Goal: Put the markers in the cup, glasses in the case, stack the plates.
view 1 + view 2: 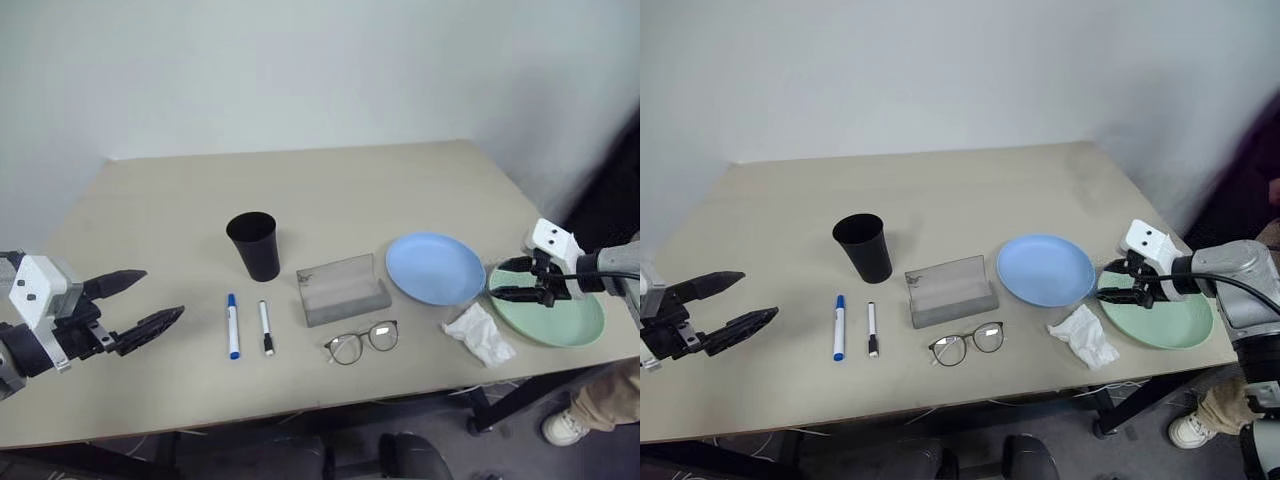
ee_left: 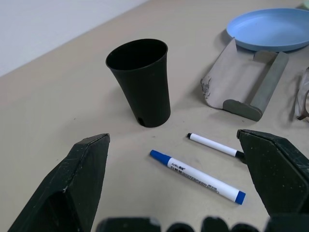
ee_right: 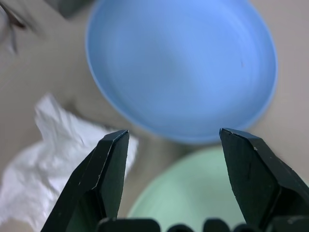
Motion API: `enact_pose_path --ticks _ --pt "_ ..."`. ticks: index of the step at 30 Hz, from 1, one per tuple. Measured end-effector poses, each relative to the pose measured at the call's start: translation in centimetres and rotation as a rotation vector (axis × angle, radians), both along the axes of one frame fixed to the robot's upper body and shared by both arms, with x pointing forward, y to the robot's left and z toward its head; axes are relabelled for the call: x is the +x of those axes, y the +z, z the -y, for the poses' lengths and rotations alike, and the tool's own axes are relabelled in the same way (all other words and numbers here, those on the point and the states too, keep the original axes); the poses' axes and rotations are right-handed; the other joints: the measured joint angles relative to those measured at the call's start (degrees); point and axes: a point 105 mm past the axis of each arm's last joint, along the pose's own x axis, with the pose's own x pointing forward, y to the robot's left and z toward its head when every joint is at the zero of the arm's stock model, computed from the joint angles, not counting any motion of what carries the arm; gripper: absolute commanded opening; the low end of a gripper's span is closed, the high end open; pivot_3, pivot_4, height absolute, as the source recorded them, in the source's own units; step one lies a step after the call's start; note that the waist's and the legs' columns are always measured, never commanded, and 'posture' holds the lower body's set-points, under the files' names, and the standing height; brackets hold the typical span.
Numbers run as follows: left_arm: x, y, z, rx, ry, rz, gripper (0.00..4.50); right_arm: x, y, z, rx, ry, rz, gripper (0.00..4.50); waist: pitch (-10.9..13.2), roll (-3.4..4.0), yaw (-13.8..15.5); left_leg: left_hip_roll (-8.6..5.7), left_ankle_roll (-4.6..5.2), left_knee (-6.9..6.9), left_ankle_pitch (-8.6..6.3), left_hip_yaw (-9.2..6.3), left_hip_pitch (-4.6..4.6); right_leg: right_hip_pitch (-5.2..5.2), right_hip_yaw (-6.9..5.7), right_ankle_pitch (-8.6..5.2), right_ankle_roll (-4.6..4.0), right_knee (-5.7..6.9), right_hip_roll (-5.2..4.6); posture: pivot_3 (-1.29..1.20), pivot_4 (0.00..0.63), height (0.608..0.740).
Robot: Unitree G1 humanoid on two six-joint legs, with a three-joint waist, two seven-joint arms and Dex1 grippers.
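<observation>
On the tan table stand a black cup [image 1: 255, 244], a blue-capped marker [image 1: 233, 326] and a thinner black-capped marker [image 1: 266, 327] lying side by side, an open grey case [image 1: 342, 290], and wire-framed glasses [image 1: 362, 341] in front of it. A light blue plate [image 1: 435, 267] lies right of the case, a mint green plate [image 1: 555, 315] beside it. My left gripper [image 1: 140, 306] hovers open at the table's left, pointing toward the markers. Over the green plate's left rim, my right gripper [image 1: 510, 279] is open and holds nothing.
A crumpled white tissue [image 1: 479, 334] lies in front of the two plates. The table's front edge runs just below the glasses. A person's leg and shoe [image 1: 585, 410] show at the lower right, past the table corner.
</observation>
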Motion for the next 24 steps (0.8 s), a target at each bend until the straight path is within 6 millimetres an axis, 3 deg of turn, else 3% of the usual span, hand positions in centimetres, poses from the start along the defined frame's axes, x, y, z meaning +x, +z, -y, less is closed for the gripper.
enact_pose_path --ticks 5,13,14,15,16,18,20,24 --pt "0.1 -0.3 0.2 -0.009 -0.003 -0.003 4.49 -0.7 -1.9 0.8 -0.039 -0.051 -0.061 3.25 0.0 0.0 -0.03 0.42 0.03 0.14 -0.02 0.6 0.0 -0.1 -0.1 0.0 0.0 -0.08 -0.02 0.0 0.0 0.737" --pt "0.0 -0.5 0.3 -0.009 0.005 -0.001 4.49 -1.2 -3.1 0.1 -0.036 -0.083 -0.12 3.25 0.01 0.08 -0.31 1.52 -0.02 0.27 -0.05 1.0 -0.4 -0.07 -0.73 0.0 0.02 -0.6 0.03 0.0 0.0 0.737" --pt "0.0 -0.5 0.3 -0.008 0.007 -0.001 4.49 -1.2 -3.3 0.0 -0.036 -0.086 -0.126 3.25 -0.03 0.12 -0.3 1.82 -0.02 0.18 -0.05 1.09 -0.69 -0.08 -0.71 0.01 0.04 -0.31 0.03 0.0 0.0 0.737" --pt "0.0 -0.5 0.2 -0.008 0.008 -0.001 4.49 -1.2 -3.5 -0.1 -0.037 -0.088 -0.134 3.25 -0.11 -0.1 -0.32 1.83 -0.02 0.14 -0.05 1.26 -0.85 -0.3 -0.25 -0.26 0.53 1.14 -0.05 0.0 0.0 0.737" --pt "0.0 -0.6 0.2 -0.01 0.011 -0.002 4.49 -1.2 -3.8 -0.3 -0.036 -0.089 -0.141 3.25 -0.34 -0.7 -0.07 1.74 -0.02 0.16 -0.05 2.03 -0.82 -0.08 0.89 -1.46 0.29 3.7 0.02 0.0 0.0 0.737" --pt "-0.1 -0.8 0.2 -0.017 0.015 -0.006 4.49 -1.2 -4.2 -0.6 -0.034 -0.085 -0.149 3.25 -0.26 -0.96 0.28 1.59 -0.15 0.06 -0.11 2.61 0.13 -0.16 1.76 -2.97 -0.49 4.1 0.08 0.0 0.0 0.737" --pt "-0.1 -0.7 0.4 -0.011 0.011 -0.001 4.49 -1.2 -4.4 -0.8 -0.039 -0.082 -0.152 3.25 -0.24 -0.62 0.53 1.64 -0.53 -0.06 -0.19 2.31 0.35 -0.02 1.24 -3.06 -0.64 3.55 0.13 0.0 0.0 0.737" --pt "-0.1 -0.6 0.5 -0.007 0.009 0.004 4.5 -1.3 -5.0 -0.8 -0.073 -0.08 -0.163 2.32 -0.15 -0.22 0.25 2.03 -0.89 0.22 0.03 2.11 0.38 0.4 -0.04 -3.04 -0.63 3.05 0.04 0.0 0.0 0.737"
